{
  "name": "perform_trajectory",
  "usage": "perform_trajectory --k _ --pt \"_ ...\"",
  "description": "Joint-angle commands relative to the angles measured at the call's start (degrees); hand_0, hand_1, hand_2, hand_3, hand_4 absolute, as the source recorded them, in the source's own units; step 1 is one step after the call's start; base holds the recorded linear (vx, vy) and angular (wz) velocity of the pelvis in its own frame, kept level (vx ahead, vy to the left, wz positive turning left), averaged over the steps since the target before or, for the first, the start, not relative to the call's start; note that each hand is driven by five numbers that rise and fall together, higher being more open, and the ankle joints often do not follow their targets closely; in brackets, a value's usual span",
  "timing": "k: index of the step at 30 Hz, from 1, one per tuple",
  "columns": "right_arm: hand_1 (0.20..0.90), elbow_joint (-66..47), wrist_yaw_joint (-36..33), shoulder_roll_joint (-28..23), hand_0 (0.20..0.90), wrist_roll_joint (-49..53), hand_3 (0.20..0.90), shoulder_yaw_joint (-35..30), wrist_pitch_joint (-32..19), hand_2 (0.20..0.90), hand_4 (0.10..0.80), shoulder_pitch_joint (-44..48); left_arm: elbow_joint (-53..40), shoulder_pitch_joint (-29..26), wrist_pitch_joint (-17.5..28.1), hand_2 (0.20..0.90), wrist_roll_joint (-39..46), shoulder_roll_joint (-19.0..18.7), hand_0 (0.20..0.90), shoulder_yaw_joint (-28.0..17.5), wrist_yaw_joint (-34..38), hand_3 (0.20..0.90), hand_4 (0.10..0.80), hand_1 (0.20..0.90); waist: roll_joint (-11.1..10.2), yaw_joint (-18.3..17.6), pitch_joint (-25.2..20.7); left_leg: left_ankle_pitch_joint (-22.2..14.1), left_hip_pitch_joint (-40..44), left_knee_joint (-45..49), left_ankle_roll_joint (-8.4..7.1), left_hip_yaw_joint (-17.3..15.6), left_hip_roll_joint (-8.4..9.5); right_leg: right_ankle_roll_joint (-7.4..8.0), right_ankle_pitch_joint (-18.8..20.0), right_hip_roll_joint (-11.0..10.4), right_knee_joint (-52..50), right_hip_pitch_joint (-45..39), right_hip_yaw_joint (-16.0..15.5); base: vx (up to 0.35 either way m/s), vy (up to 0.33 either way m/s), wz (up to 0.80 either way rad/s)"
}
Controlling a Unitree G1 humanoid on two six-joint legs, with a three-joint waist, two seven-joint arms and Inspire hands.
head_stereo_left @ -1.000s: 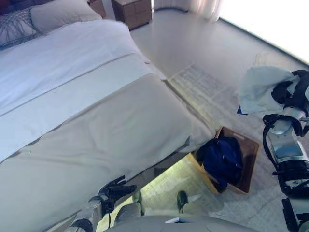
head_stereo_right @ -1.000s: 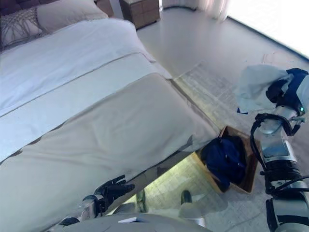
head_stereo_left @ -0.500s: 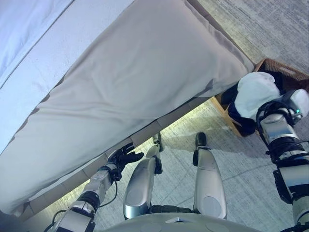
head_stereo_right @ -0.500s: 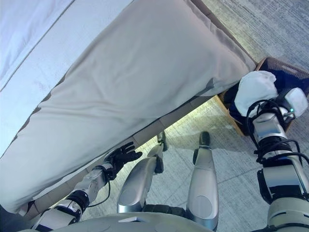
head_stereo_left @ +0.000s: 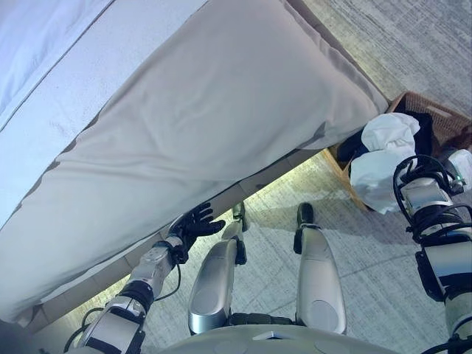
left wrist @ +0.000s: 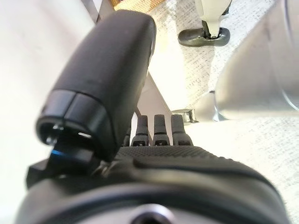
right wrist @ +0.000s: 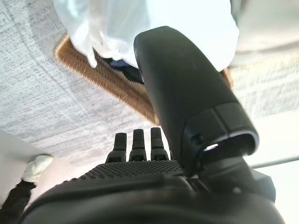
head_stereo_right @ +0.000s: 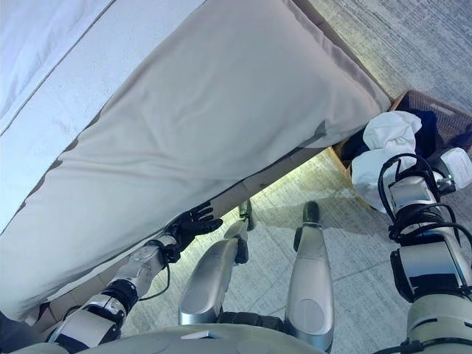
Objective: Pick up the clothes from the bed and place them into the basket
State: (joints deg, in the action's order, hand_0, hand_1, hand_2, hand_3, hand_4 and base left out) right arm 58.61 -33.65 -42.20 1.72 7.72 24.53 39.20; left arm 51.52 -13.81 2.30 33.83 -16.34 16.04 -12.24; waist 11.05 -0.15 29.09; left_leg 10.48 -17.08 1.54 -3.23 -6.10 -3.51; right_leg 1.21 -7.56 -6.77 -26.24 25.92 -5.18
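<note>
A white garment (head_stereo_left: pixel 382 156) lies draped over the near rim of the brown wicker basket (head_stereo_left: pixel 441 112), on top of dark blue clothes (head_stereo_left: pixel 423 133). The basket stands on the floor by the bed's corner. My right hand (right wrist: pixel 135 184) is just above the basket with its fingers (right wrist: pixel 138 144) and thumb straight. The white garment (right wrist: pixel 140 28) and the basket rim (right wrist: pixel 105 86) show past them, apart from the hand. My left hand (head_stereo_left: pixel 194 221) is open and empty, low beside the bed's side; it also shows in the left wrist view (left wrist: pixel 154 156).
The bed (head_stereo_left: pixel 184 125) with a beige cover and white sheet (head_stereo_left: pixel 44 51) spans the upper left. A pale patterned rug (head_stereo_left: pixel 376 243) covers the floor around the basket.
The camera tilted down after the oldest frames. The right arm lowered the white garment from high up to the basket; it has now dropped from the hand onto the rim. The left hand moved down slightly.
</note>
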Motion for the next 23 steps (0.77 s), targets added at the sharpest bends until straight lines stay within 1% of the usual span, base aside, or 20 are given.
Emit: perform_trajectory --k 1,3,5,6,8,10,11,12,14,15,16,17,19,21,23 --pt "0.9 -1.0 -7.0 -5.1 0.9 0.2 0.9 -0.6 -3.6 0.9 0.8 -2.0 0.8 2.4 0.4 0.9 0.0 -3.6 0.9 0.4 -0.6 0.9 0.8 0.9 -3.0 -0.8 -2.5 -9.4 1.6 4.0 1.58 0.5 2.69 -1.99 0.5 3.3 8.2 -5.7 -4.4 0.014 0.062 0.02" --pt "0.9 -2.9 -7.2 -3.6 0.9 1.0 0.9 -2.2 -5.4 0.9 0.8 -5.9 1.4 3.1 0.4 0.9 -1.0 -3.9 0.9 -0.3 -0.8 0.9 0.8 0.9 -4.1 -0.9 -3.5 -9.5 3.3 2.7 1.57 0.4 2.59 -1.5 1.0 3.4 9.9 -7.8 -4.4 0.035 0.066 -0.04" --pt "0.9 -5.2 -5.9 -0.5 0.9 3.4 0.9 -3.3 -7.6 0.9 0.8 -11.1 2.0 3.9 -0.1 0.9 -2.3 -4.1 0.9 -1.0 -1.3 0.9 0.8 0.9 -5.7 -1.0 -5.2 -9.5 5.6 1.0 1.66 0.3 2.58 -0.83 1.9 3.5 12.4 -10.6 -4.5 0.049 0.07 -0.05" --pt "0.9 -5.3 -5.8 -0.4 0.9 3.6 0.9 -3.4 -7.7 0.9 0.8 -11.4 2.0 4.0 -0.1 0.9 -2.3 -4.2 0.9 -1.0 -1.3 0.9 0.8 0.9 -5.7 -1.0 -5.2 -9.5 5.8 0.9 1.66 0.3 2.58 -0.81 1.9 3.5 12.5 -10.8 -4.5 0.071 0.055 -0.04" --pt "0.9 -6.0 -2.2 4.1 0.9 6.9 0.9 -4.6 -12.3 0.9 0.8 -18.1 3.0 5.7 0.0 0.9 -5.1 -4.1 0.9 -1.6 -2.3 0.9 0.8 0.9 -7.4 -1.0 -7.9 -9.6 8.9 -1.3 1.75 0.5 2.77 0.12 3.1 3.6 16.3 -14.9 -4.2 0.129 0.09 -0.02" --pt "0.9 -5.7 3.3 7.8 0.9 7.4 0.9 -5.6 -17.0 0.9 0.8 -24.1 4.1 7.8 0.0 0.9 -7.6 -3.8 0.9 -2.2 -3.0 0.9 0.8 0.9 -8.6 -1.1 -10.8 -9.8 11.8 -3.0 1.92 0.4 2.9 0.93 4.3 3.8 19.4 -18.2 -3.9 0.176 0.122 -0.01" --pt "0.9 -5.4 5.8 9.7 0.9 9.4 0.9 -5.6 -18.9 0.9 0.8 -26.3 5.0 8.7 -0.1 0.9 -9.1 -3.5 0.9 -2.6 -3.0 0.9 0.8 0.9 -9.3 -1.2 -12.2 -10.0 13.1 -3.4 2.04 0.1 2.9 1.26 4.8 3.9 20.6 -19.6 -3.6 0.212 0.152 -0.05" --pt "0.9 -4.9 9.9 13.2 0.9 8.9 0.9 -5.3 -20.5 0.9 0.8 -29.5 6.5 10.1 -0.3 0.9 -10.9 -3.1 0.9 -3.6 -2.9 0.9 0.8 0.9 -10.0 -1.3 -14.4 -10.5 15.0 -3.8 2.22 -0.5 2.92 1.61 5.4 3.9 22.1 -21.6 -3.6 0.198 0.158 -0.08" --pt "0.9 -3.5 13.0 16.2 0.9 11.4 0.9 -4.8 -21.1 0.9 0.8 -31.8 8.3 10.8 -0.5 0.9 -12.4 -2.7 0.9 -4.7 -2.9 0.9 0.8 0.9 -10.5 -1.3 -16.5 -11.1 16.3 -4.1 2.48 -1.1 2.97 1.9 5.9 4.0 23.3 -22.8 -3.5 0.149 0.134 -0.14" --pt "0.9 -1.9 14.9 18.9 0.9 11.2 0.9 -4.5 -22.4 0.9 0.8 -33.5 9.7 11.3 -0.8 0.9 -13.6 -2.3 0.9 -5.5 -2.8 0.9 0.8 0.9 -10.8 -1.3 -18.0 -11.5 17.6 -4.3 2.68 -1.5 3.01 1.97 5.9 4.0 23.9 -24.1 -3.4 0.149 0.107 -0.15" --pt "0.9 -0.4 16.0 20.5 0.9 12.5 0.9 -4.2 -23.4 0.9 0.8 -34.4 11.0 11.5 -0.8 0.9 -14.3 -2.0 0.9 -6.1 -2.8 0.9 0.8 0.9 -11.0 -1.3 -19.0 -11.9 18.5 -4.5 2.85 -1.7 3.1 2.01 5.9 4.1 24.4 -25.0 -3.2 0.138 0.09 -0.13" --pt "0.9 0.3 16.7 21.0 0.9 12.8 0.9 -4.1 -23.9 0.9 0.8 -34.7 11.5 11.6 -0.7 0.9 -14.5 -1.9 0.9 -6.3 -2.7 0.9 0.8 0.9 -11.1 -1.3 -19.2 -12.1 18.9 -4.5 2.93 -1.8 3.15 2.03 5.9 4.1 24.6 -25.5 -3.1 0.081 0.09 -0.1" --pt "0.9 3.4 19.4 23.6 0.9 13.4 0.9 -4.4 -26.1 0.9 0.8 -36.1 14.1 11.9 0.0 0.9 -15.2 -1.4 0.9 -7.4 -3.2 0.9 0.8 0.9 -11.2 -1.4 -20.8 -12.7 21.0 -5.1 3.21 -2.4 3.3 2.11 6.0 4.2 25.5 -27.3 -3.3 0.058 0.109 -0.04" --pt "0.9 4.8 21.6 24.9 0.9 12.8 0.9 -4.2 -28.5 0.9 0.8 -36.9 15.2 12.0 0.1 0.9 -15.1 -1.0 0.9 -8.1 -3.6 0.9 0.8 0.9 -11.2 -1.5 -21.7 -13.0 22.3 -5.7 3.4 -2.7 3.54 2.24 6.2 4.2 26.4 -28.6 -3.3 0.04 0.111 0.01" --pt "0.9 5.3 22.5 25.5 0.9 13.0 0.9 -4.0 -28.9 0.9 0.8 -37.4 15.8 12.2 0.4 0.9 -15.4 -0.7 0.9 -8.2 -3.7 0.9 0.8 0.9 -11.1 -1.6 -22.1 -13.2 22.9 -5.9 3.43 -2.8 3.57 2.31 6.2 4.2 26.7 -29.2 -3.4 0.018 0.06 0.0"
